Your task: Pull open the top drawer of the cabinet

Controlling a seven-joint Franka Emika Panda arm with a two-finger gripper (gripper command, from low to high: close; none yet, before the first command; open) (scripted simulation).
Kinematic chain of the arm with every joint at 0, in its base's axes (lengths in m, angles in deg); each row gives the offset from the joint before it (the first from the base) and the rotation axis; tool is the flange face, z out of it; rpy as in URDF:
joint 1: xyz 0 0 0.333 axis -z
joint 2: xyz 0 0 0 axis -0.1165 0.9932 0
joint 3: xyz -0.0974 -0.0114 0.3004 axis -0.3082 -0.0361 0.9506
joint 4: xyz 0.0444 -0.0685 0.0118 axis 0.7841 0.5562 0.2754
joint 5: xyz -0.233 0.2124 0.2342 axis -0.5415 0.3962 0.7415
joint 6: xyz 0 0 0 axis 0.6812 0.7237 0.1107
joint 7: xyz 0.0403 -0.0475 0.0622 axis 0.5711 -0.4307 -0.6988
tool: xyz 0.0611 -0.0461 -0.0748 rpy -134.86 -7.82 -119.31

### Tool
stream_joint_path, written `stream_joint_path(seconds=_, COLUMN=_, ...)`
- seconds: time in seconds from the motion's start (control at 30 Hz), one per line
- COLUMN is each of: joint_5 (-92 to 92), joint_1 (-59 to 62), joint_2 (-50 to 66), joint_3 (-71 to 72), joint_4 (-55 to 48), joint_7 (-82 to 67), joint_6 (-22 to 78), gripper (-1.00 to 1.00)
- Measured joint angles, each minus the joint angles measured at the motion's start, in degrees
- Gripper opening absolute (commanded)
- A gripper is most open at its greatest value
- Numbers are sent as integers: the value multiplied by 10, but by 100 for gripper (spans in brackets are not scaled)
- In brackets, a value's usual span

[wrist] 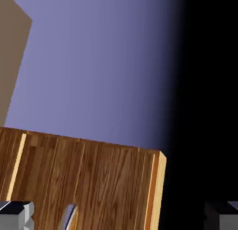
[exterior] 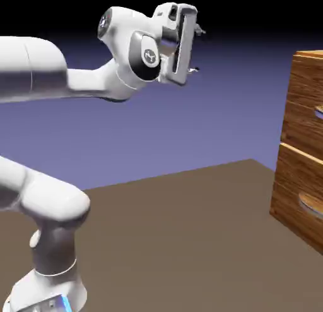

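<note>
Standing at the exterior view's right edge, the cabinet (exterior: 304,146) sits on the brown table (exterior: 189,241), cut off by the frame, its drawer fronts flush and closed as far as I can see. The top drawer (exterior: 306,99) is the uppermost wood front, with only a sliver of its silvery handle (exterior: 319,114) showing. My pincer (exterior: 198,50) hangs high in the air, well apart from the cabinet, its two fingers spread wide with nothing between them, pointing toward the cabinet. In my hand view the wood of the cabinet (wrist: 93,182) fills the lower part, a bit of handle (wrist: 69,217) near my left fingertip (wrist: 16,213). My arm reaches out roughly level from the lower left, wrist bent.
</note>
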Motion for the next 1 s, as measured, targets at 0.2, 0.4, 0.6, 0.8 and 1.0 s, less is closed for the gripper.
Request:
stream_joint_path(seconds=0.2, joint_5=-115, joint_1=-80, joint_2=-41, joint_3=-58, joint_4=-46, joint_7=-150, joint_6=17, gripper=0)
stream_joint_path(seconds=0.4, joint_5=-230, joint_1=-159, joint_2=-82, joint_3=-117, joint_4=-93, joint_7=-299, joint_6=34, gripper=0)
stream_joint_path(seconds=0.6, joint_5=-346, joint_1=-239, joint_2=-122, joint_3=-175, joint_4=-139, joint_7=-449, joint_6=51, gripper=0)
stream_joint_path(seconds=0.8, joint_5=-461, joint_1=-318, joint_2=-163, joint_3=-233, joint_4=-186, joint_7=-598, joint_6=68, gripper=0)
stream_joint_path(seconds=1.0, joint_5=-576, joint_1=-398, joint_2=-204, joint_3=-291, joint_4=-232, joint_7=-748, joint_6=85, gripper=0)
